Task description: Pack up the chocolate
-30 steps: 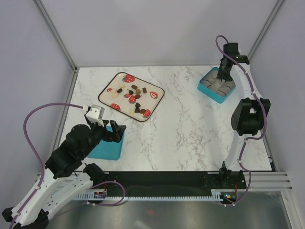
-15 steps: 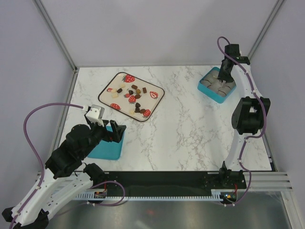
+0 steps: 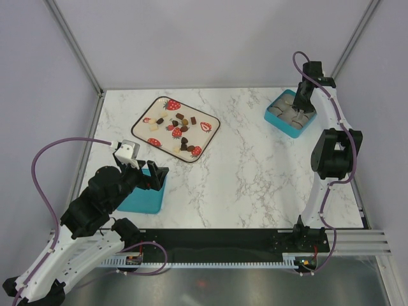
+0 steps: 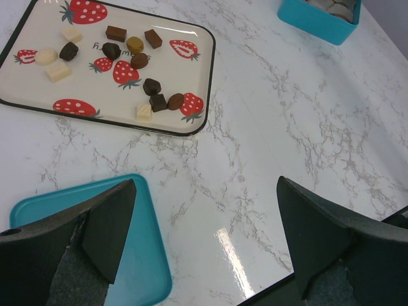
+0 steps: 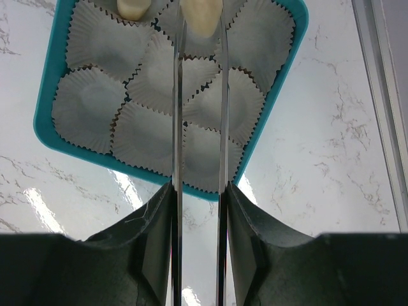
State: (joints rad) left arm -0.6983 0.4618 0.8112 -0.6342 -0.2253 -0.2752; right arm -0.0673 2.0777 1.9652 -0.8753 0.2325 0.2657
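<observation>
The right jaws (image 5: pixel 199 29) are standing narrowly parted, two thin blades pointing down into the teal box (image 5: pixel 298 22), with one cream-white chocolate piece (image 5: pixel 201 14) sitting between the tips. Whether the blades are pinching it or merely flanking it cannot be told. A second cream piece (image 5: pixel 132 6) is lying in a neighbouring paper cup (image 5: pixel 95 44), and the other cups in view are showing empty. The step in hand appears to be setting this piece into its cup. To do it well, the jaws should be parting only slightly, since fluted cup walls are crowding both blades. The withdrawal should run straight up along the blades, so that no cup is dragged or tipped. The box is sitting at the far right of the surface (image 3: pixel 242 172), near the enclosure rail (image 5: pixel 382 95), so room on that side is looking tight. The bare marble toward the strawberry tray (image 4: pixel 29 86) is offering the free path. The remaining chocolate (image 4: pixel 152 86) is lying scattered on that tray, well apart from the box. The left jaws (image 4: pixel 204 236) are hanging wide apart and holding nothing, above a second teal container (image 4: pixel 143 271) at the near left, well clear of that path.
</observation>
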